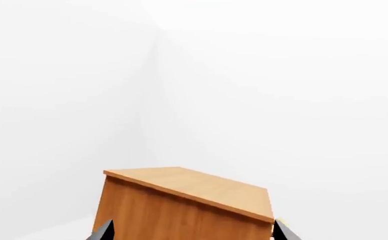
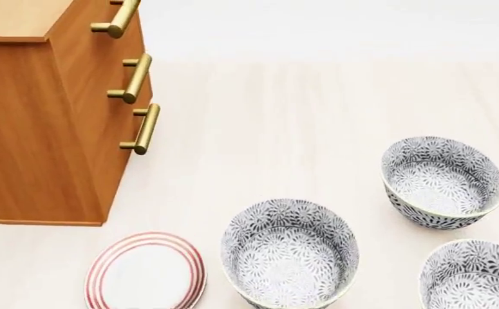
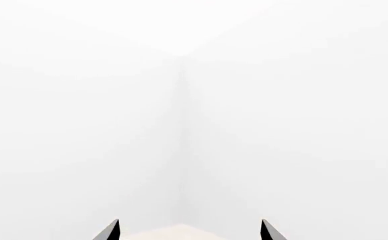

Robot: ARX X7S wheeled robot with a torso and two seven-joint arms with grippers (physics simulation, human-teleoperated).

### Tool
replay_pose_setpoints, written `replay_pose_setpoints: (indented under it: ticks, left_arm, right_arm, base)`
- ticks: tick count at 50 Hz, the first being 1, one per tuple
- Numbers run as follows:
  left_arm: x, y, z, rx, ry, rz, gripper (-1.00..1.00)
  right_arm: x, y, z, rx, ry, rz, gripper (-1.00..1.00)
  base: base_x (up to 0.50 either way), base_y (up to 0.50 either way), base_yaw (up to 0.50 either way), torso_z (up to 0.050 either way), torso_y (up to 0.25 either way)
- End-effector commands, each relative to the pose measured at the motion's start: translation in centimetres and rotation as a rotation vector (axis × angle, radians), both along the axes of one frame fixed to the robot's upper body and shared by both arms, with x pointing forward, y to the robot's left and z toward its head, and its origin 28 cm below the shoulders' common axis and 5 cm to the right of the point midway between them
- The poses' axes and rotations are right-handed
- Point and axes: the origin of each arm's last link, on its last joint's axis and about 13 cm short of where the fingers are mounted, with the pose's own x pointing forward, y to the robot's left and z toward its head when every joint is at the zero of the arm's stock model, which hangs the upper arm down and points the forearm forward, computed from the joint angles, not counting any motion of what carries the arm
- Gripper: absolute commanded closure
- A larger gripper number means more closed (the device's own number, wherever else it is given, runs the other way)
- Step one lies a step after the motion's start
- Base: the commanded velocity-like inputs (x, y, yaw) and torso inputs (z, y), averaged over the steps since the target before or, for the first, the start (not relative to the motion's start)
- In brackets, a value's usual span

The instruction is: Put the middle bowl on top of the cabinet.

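While no writing shows, middle bowl [image 2: 290, 253], cabinet [image 2: 38, 116], plate [image 2: 146, 271]

You have plain white walls [image 3: 80, 100] all round; two of them meet in a faint vertical corner seam [image 3: 180, 140] in the right wrist view. The surface underneath [image 2: 318, 96] is pale wood with a light grain, running back to a white strip at the far edge. Light is even and soft, shadows weak. You see no windows.
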Motion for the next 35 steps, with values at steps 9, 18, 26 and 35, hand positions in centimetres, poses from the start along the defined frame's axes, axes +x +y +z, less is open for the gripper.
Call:
replay_pose_setpoints:
  ticks: [9,18,26,35]
  left_arm:
    - [0.0,0.0,0.0,-0.007,0.005,-0.01,-1.0]
    - [-0.1,0.0,-0.1,-0.034,0.02,-0.019,-1.0]
    - [-1.1,-1.1,-0.8,-0.162,0.192,-0.158,-1.0]
    - [-4.0,-6.3,-3.7,-0.318,0.484,-0.518,-1.0]
  right_arm:
    - [-0.2,0.0,0.2,-0.007,-0.007,-0.013,-1.0]
    - [-0.2,0.1,0.2,-0.021,-0.001,-0.018,-1.0]
    - [0.0,0.2,0.2,-0.022,0.0,-0.014,-1.0]
    - [0.1,0.3,0.2,-0.029,0.002,-0.008,-1.0]
  base:
    - [0.5,-0.1,0.0,0.0,0.0]
    - [0.11,0.0,0.0,0.0,0.002]
    - [0.0,0.0,0.0,0.0,0.0]
    - [0.0,0.0,0.0,0.0,0.0]
